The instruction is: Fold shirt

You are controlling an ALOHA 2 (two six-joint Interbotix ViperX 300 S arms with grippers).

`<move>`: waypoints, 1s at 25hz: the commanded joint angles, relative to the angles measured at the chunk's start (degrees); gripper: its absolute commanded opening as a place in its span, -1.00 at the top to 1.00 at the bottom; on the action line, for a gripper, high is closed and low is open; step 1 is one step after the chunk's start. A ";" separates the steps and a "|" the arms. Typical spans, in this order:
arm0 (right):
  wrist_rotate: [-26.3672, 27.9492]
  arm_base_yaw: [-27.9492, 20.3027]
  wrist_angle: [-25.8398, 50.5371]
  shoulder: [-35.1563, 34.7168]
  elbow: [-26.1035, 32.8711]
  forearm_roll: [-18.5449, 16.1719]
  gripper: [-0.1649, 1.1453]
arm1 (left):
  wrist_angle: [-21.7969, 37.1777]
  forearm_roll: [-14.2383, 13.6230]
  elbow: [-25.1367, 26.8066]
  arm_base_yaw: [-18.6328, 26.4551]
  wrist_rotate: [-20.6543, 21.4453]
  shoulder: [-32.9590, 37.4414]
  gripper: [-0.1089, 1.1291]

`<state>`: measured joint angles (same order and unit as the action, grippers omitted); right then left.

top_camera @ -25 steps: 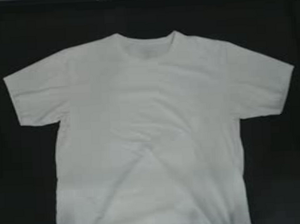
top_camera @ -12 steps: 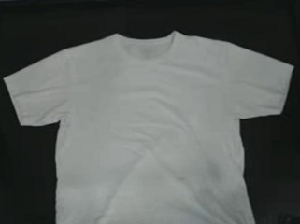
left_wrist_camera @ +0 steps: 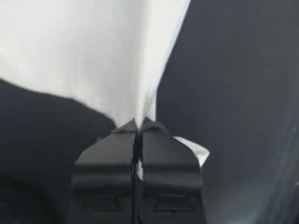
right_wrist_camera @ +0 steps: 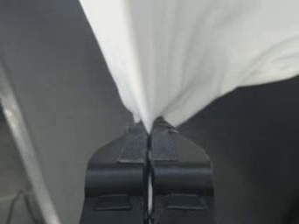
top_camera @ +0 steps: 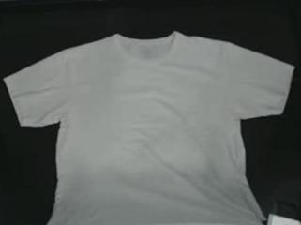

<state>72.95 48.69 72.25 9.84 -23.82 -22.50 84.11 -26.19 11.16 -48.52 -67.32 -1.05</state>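
Lying flat and face up on the dark table [top_camera: 286,141], collar toward the far edge, the shirt [top_camera: 151,133] is pinched at what appear to be its two hem corners, barely seen from above. The left gripper [left_wrist_camera: 140,124] and right gripper [right_wrist_camera: 152,124] are each clamped tight on cloth. The first fold is judged ready: both corners must be lifted together toward the collar.

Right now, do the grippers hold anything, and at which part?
Both hold the shirt. The left gripper and the right gripper are each shut on a pinch of cloth at its bottom hem corners.
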 commanded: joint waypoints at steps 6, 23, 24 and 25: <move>-8.26 -8.00 5.63 11.87 -3.16 -0.70 0.64 | 4.92 -3.96 1.93 5.89 7.73 11.95 0.73; -31.64 -39.81 2.02 22.85 -10.90 -0.97 0.65 | -4.75 -7.03 18.72 30.67 21.88 29.18 0.73; -31.82 -41.75 1.76 22.94 -11.07 -1.49 0.65 | -5.45 -6.94 19.42 32.17 22.59 29.71 0.73; -32.17 -43.33 1.14 22.94 -11.25 -1.76 0.65 | -6.15 -6.94 20.30 34.10 23.47 30.23 0.73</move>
<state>41.22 8.61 73.65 31.82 -35.33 -23.38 78.49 -32.96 31.20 -16.88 -44.47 26.98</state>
